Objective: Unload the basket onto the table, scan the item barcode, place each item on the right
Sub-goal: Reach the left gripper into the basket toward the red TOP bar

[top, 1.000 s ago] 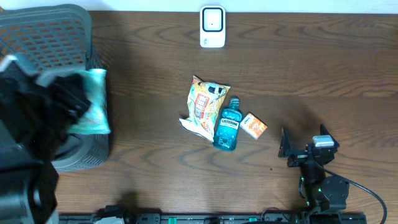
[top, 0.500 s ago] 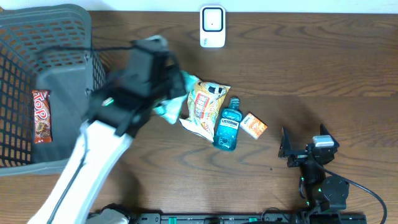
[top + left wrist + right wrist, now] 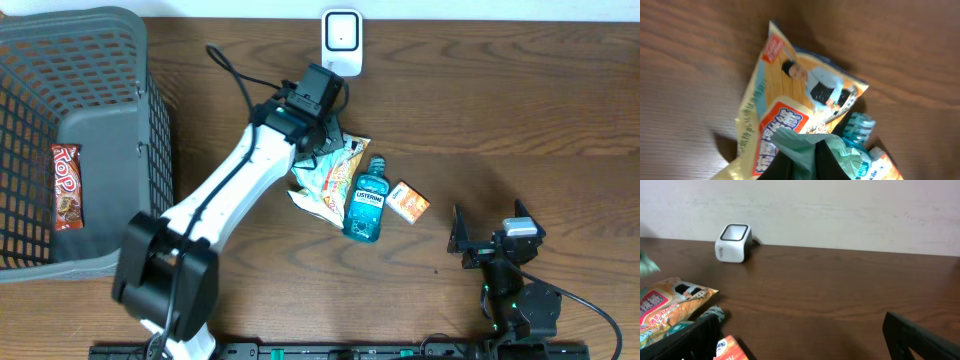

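Shop checkout: barcode scanner (image 3: 341,42), basket (image 3: 108,182), snack bag (image 3: 322,186)

The left arm (image 3: 225,185), a second ago over the basket (image 3: 110,135) at the left end of the counter (image 3: 520,110), now stretches across to the middle. The left tool (image 3: 801,161) hangs over the snack bag (image 3: 328,178), near the scanner (image 3: 342,42). The green packet (image 3: 836,150) pinched in it has travelled along from the basket. With the arm gone, the basket's inside shows, with a candy bar (image 3: 66,187) in it.
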`<state>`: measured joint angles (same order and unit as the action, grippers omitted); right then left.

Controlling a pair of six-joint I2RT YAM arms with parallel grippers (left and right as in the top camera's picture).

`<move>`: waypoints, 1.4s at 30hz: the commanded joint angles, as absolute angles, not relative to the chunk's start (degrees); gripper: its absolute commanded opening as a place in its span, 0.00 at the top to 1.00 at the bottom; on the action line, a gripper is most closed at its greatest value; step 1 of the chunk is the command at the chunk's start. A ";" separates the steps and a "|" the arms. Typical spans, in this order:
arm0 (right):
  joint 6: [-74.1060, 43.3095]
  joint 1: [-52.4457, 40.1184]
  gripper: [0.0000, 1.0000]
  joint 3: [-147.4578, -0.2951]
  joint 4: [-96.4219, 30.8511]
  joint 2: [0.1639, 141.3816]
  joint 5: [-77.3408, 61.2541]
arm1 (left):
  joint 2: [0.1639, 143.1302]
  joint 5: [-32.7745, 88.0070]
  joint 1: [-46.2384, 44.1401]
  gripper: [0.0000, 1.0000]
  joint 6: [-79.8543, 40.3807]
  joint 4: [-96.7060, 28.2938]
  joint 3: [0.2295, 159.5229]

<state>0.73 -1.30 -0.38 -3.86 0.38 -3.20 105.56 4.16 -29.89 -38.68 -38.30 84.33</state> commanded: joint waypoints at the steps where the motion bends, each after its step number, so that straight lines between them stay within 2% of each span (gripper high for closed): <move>1: 1.58 -1.21 0.01 -0.32 -4.08 0.40 -3.33 | 107.35 5.98 -30.33 0.92 -39.72 -38.06 84.49; 2: 1.58 -1.21 0.01 -0.32 -4.08 0.40 -3.33 | 107.50 5.96 -30.30 0.91 -39.70 -38.06 84.49; 3: 1.56 -1.21 0.01 -0.32 -4.08 0.40 -3.33 | 107.50 5.93 -30.30 0.83 -39.70 -38.06 84.49; 4: 1.56 -1.21 0.01 -0.32 -4.08 0.40 -3.33 | 107.31 5.96 -30.30 0.57 -39.70 -38.06 84.51; 6: 1.58 -1.21 0.01 -0.32 -4.08 0.40 -3.33 | 106.72 5.96 -30.30 0.18 -39.18 -38.06 84.53; 7: 1.56 -1.21 0.01 -0.32 -4.08 0.40 -3.33 | 106.39 5.96 -30.30 0.11 -38.59 -38.09 84.55; 16: 1.58 -1.21 0.01 -0.32 -4.08 0.40 -3.33 | 97.34 5.30 -30.30 0.03 -35.05 -39.59 84.73; 26: 1.58 -1.21 0.01 -0.32 -4.08 0.40 -3.33 | 77.01 -7.64 -29.67 0.00 -27.94 -40.07 84.88; 29: 1.58 -1.21 0.01 -0.32 -4.08 0.40 -3.33 | 71.13 -11.33 -27.57 0.02 -25.43 -40.01 86.21; 35: 1.56 -1.21 0.01 -0.32 -4.08 0.40 -3.33 | 64.90 -11.44 -20.58 0.02 -23.97 -40.03 89.95; 42: 1.58 -1.21 0.01 -0.32 -4.08 0.40 -3.33 | 62.98 -11.53 -11.09 0.02 -19.90 -40.66 96.09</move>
<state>0.75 -1.30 -0.38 -3.86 0.38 -3.20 63.18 -10.48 -14.63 -23.49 -40.12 93.17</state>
